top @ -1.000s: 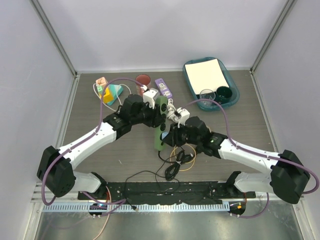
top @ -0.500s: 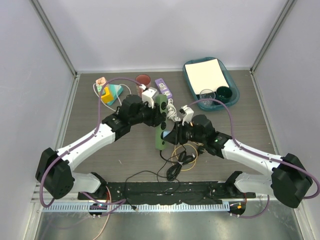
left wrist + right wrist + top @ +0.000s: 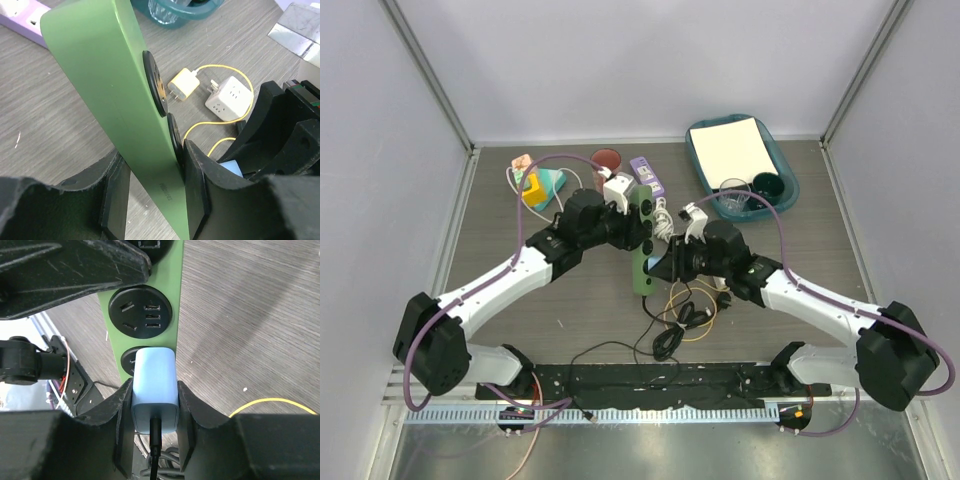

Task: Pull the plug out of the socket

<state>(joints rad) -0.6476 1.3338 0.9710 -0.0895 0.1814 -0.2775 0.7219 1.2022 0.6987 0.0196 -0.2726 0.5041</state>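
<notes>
The small boxy pale-blue-and-white plug is pinched between the two black fingers of the right end effector, and a black cord leaves its near end. Just ahead of those fingertips, its far end meets a round black outlet of the long narrow green power strip. Whether the prongs are seated cannot be told. The left end effector clamps the same strip across its width, and the strip is turned on edge.

Beyond the right end effector and to its right, a teal plastic tray holds a white sheet, a clear glass and a dark green cup.

Both arms reach forward and bend inward, and their wrists meet over the middle of the grey bench. A white cube adapter and a small yellow charger lie on the bench past the left fingertips.
</notes>
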